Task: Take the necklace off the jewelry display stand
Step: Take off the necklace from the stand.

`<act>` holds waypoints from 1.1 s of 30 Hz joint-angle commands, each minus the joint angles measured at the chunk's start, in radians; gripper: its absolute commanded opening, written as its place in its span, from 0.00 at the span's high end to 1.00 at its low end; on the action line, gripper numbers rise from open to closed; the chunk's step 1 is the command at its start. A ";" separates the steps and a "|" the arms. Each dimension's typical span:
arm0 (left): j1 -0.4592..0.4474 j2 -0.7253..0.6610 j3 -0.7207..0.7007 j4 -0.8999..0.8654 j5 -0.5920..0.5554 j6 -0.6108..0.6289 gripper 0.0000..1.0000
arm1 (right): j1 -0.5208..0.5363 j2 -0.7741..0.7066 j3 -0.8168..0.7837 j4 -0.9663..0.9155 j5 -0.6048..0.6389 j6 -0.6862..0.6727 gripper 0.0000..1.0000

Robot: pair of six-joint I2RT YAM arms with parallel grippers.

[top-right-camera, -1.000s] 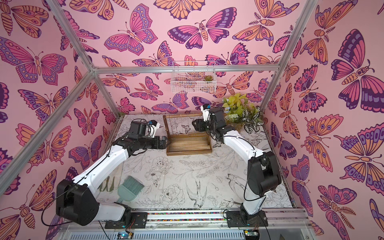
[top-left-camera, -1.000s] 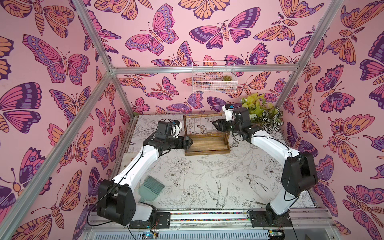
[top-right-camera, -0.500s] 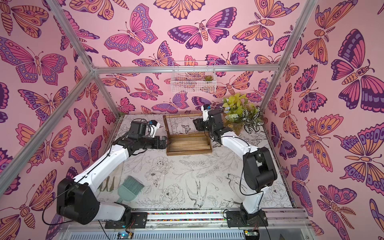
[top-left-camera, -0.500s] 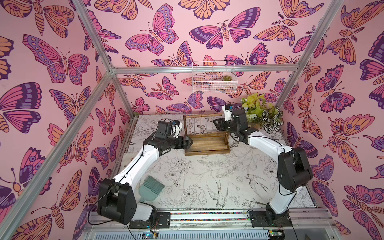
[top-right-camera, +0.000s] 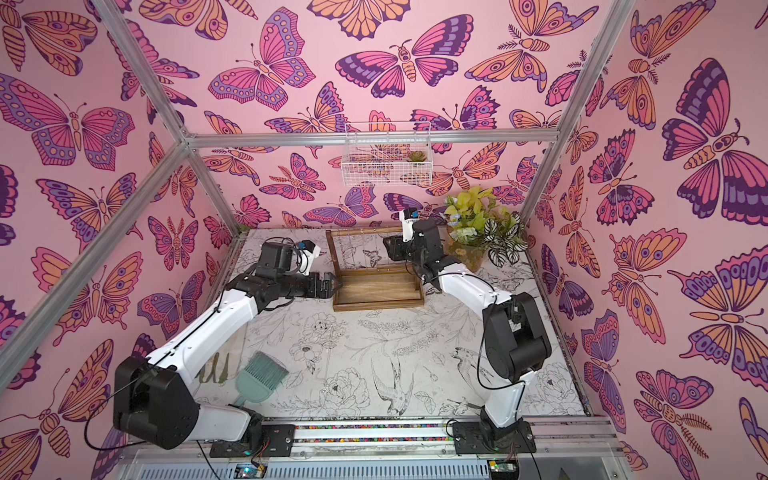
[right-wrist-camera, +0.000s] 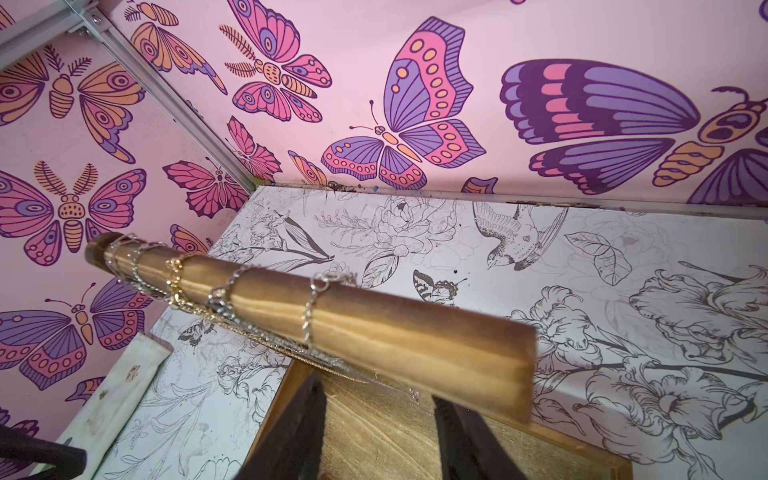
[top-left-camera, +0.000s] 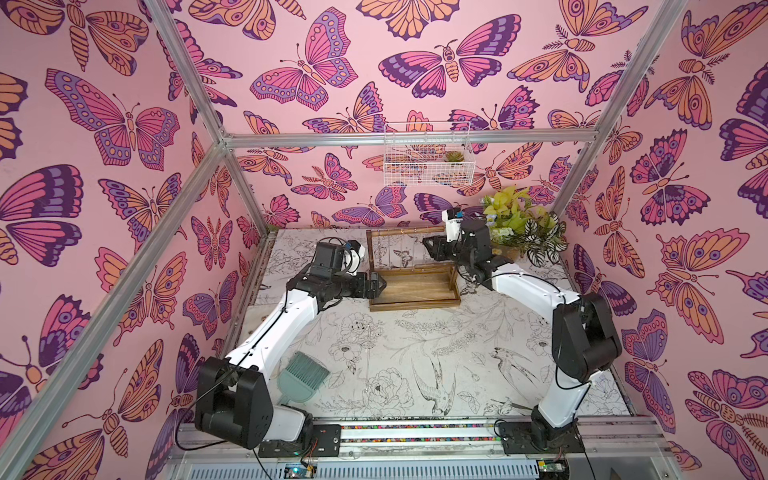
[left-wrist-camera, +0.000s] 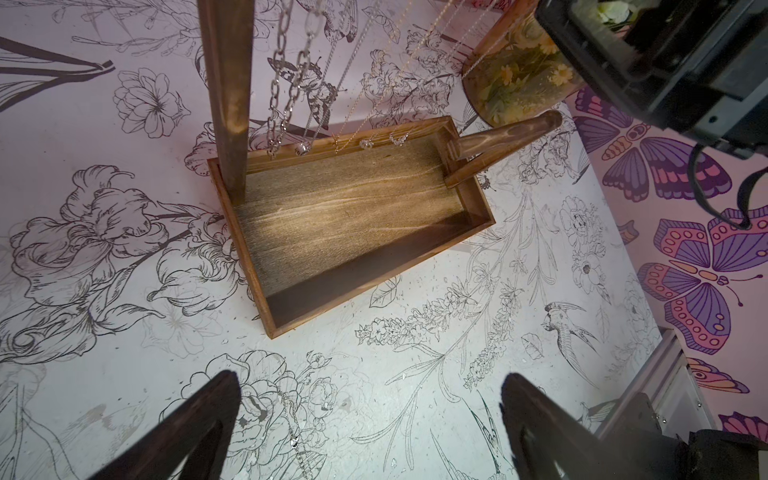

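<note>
Right wrist view looks along the round wooden crossbar (right-wrist-camera: pixel 332 320) of the jewelry display stand (top-left-camera: pixel 415 308), where several chains are looped side by side. There is a heavy link chain (right-wrist-camera: pixel 120 257) near the far end, then a gold chain (right-wrist-camera: pixel 178 274), then finer silver ones. The necklace (right-wrist-camera: pixel 309 309) closest to the bar's near end is a thin silver chain whose clasp ring sits on top of the wood.

The right gripper (right-wrist-camera: pixel 374 388) sits just under that near end. Its jaws are partly spread, with a clear gap and nothing visibly pinched. Hanging strands pass close by, too fine to tell whether they touch a jaw.

The left gripper (left-wrist-camera: pixel 370 432) has its jaws spread wide and empty above the table (top-left-camera: pixel 415 349). In both top views it is just beside the short side of the tray base (left-wrist-camera: pixel 374 266).

The necklace is likely almost weightless and completely limp, so it will drape and swing rather than hold any shape. Smooth metal links may slip through a loose pinch. The small pendants (left-wrist-camera: pixel 365 143) at the bottom could catch the neighbouring chains.

The best hold is probably on both strands together just below the bar, sliding the loop sideways off the near end. A straight pull against the wood might snap a fine link or drag the light stand, so the left jaws could steady a post or the tray rim.
</note>
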 commanded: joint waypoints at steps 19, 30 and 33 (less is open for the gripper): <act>0.019 0.004 -0.033 0.015 0.021 0.006 0.00 | 0.022 0.023 0.043 0.057 0.060 0.017 0.69; 0.020 -0.008 -0.047 0.015 0.023 -0.002 0.00 | 0.025 0.036 0.062 0.058 0.052 0.028 0.83; 0.020 -0.011 -0.052 0.015 0.021 -0.002 0.00 | 0.026 0.037 0.065 0.053 0.053 0.031 0.88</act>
